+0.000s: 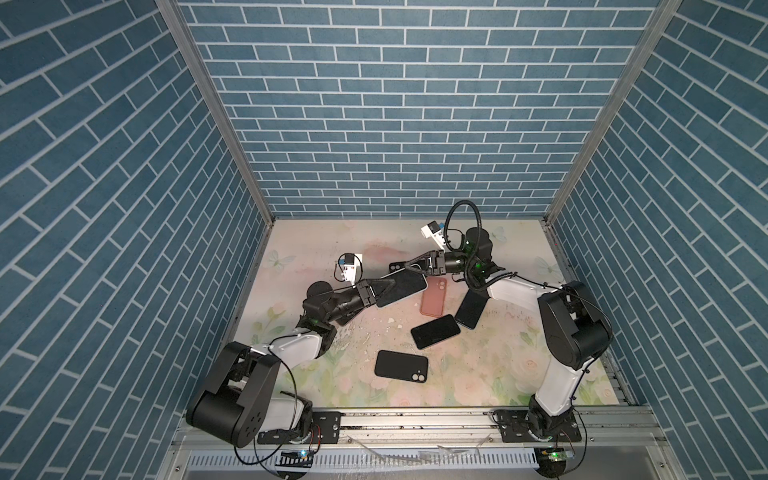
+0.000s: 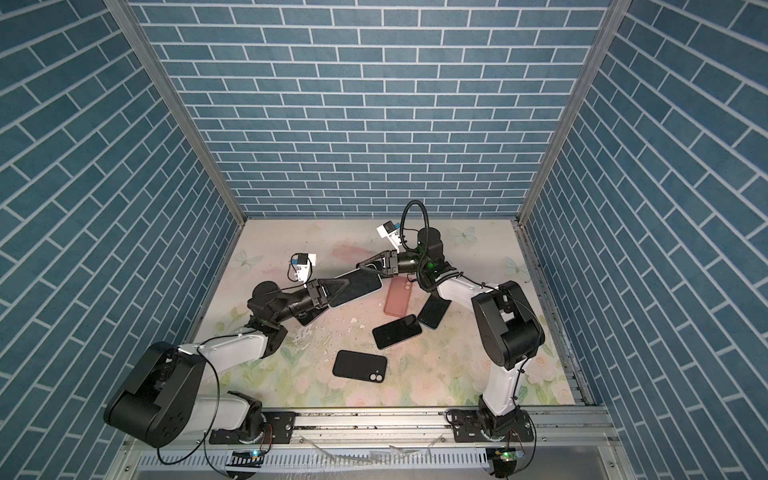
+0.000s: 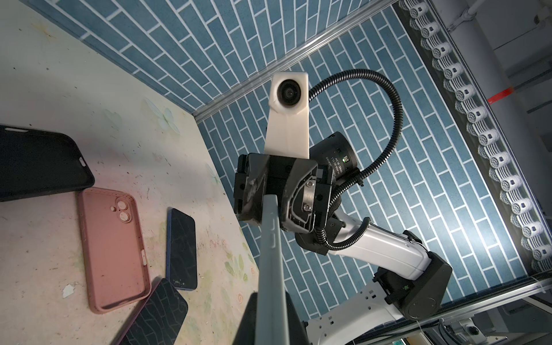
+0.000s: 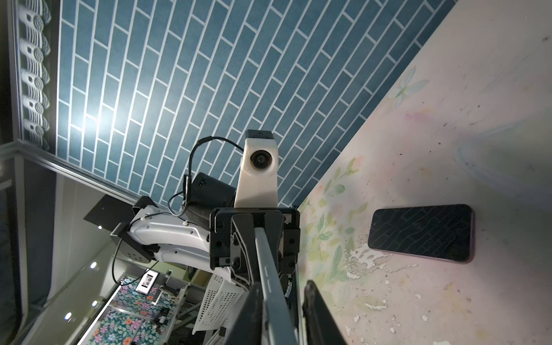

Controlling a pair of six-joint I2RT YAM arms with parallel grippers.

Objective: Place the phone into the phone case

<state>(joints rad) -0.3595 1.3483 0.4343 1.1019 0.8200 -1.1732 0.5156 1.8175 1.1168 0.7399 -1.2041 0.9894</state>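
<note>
A phone (image 1: 409, 289) with a dark screen hangs above the table between both arms, in both top views (image 2: 361, 289). Its pale grey-blue rim (image 3: 270, 254) carries raised button shapes like a phone case's. My left gripper (image 1: 395, 286) is shut on its near-left end, one finger on each face (image 3: 271, 316). At the far-right end my right gripper (image 1: 409, 268) straddles the phone (image 4: 268, 268). One finger lies against the phone; the other stands off it with a gap, so this gripper (image 4: 282, 301) is open.
On the flowered table lie an empty pink case (image 1: 433, 296), three bare phones (image 1: 471, 309) (image 1: 435, 331) screen up, and a black one (image 1: 401, 365) back up. A black case (image 1: 395, 266) lies behind the right gripper. Brick-patterned walls close three sides.
</note>
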